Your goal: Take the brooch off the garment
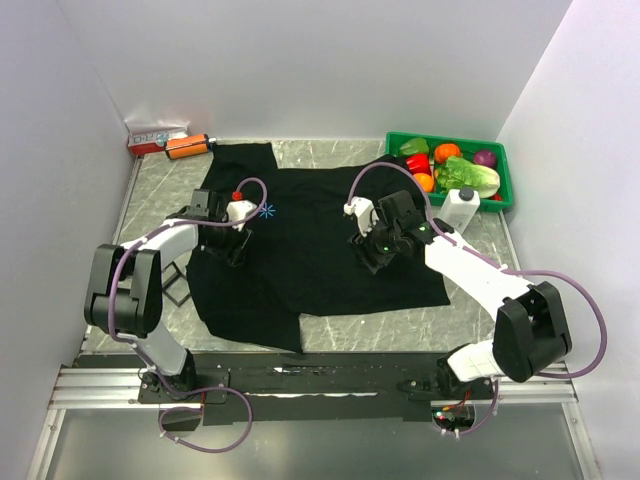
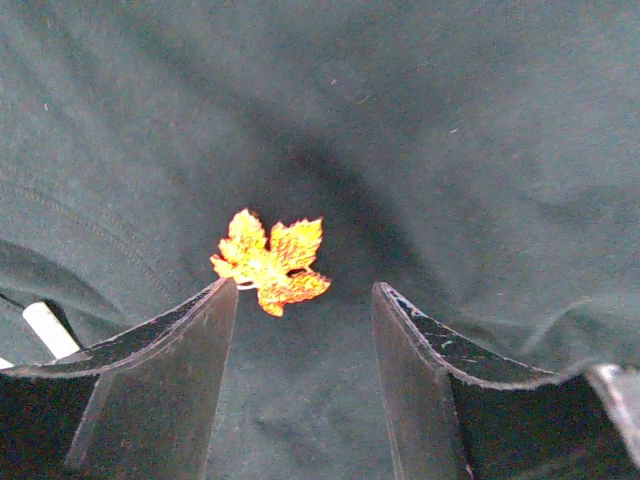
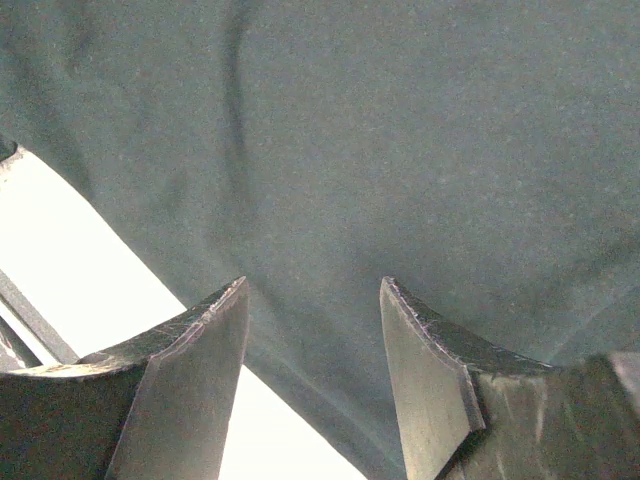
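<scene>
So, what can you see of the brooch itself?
The brooch is a small maple-leaf shape, orange and yellow with a shiny, metal-like look. It lies flat on the black garment, just ahead of the left tool, whose jaws stand open. One lobe is at a fingertip; contact cannot be told.

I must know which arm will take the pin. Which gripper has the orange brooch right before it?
The left gripper: the leaf-shaped brooch lies on the garment just ahead of it. The right gripper faces only plain black cloth.
</scene>
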{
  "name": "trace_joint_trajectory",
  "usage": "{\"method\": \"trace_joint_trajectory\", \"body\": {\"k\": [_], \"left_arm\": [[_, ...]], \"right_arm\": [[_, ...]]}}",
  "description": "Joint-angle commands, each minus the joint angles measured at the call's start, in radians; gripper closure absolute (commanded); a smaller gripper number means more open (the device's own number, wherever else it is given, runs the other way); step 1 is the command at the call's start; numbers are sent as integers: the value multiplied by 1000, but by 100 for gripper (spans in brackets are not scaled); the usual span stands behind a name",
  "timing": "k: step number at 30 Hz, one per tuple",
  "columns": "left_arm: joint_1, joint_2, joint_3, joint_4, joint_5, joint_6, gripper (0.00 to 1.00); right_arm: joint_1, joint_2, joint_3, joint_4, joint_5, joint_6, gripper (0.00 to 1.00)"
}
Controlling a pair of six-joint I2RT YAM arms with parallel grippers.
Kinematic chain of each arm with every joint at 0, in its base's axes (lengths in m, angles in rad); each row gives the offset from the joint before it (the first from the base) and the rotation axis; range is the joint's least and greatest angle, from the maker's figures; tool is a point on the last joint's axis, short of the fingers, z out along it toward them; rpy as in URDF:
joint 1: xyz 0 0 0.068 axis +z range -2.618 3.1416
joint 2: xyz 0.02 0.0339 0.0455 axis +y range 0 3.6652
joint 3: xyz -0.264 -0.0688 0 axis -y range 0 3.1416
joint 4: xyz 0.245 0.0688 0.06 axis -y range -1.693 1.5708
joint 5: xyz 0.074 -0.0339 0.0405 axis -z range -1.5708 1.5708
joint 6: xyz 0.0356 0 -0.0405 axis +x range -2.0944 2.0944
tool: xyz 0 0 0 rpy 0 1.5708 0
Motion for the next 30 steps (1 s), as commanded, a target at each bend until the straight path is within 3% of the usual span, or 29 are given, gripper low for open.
{"method": "trace_joint_trajectory", "body": {"k": [1,5,16,30], "left_arm": [[-17,-9,35,8,-57,12,38],[-40,3,36,31,-99,3,38],[-58,88,108,72,-181,-31,52],[-55,-41,64,3,-295,-48,59]], "right_arm": [[2,-25,2,26,15,-14,38],[2,-25,-10,31,12,-11,37],[2,6,22,26,12,-12,37],[2,17,14,39,7,-9,37]]}}
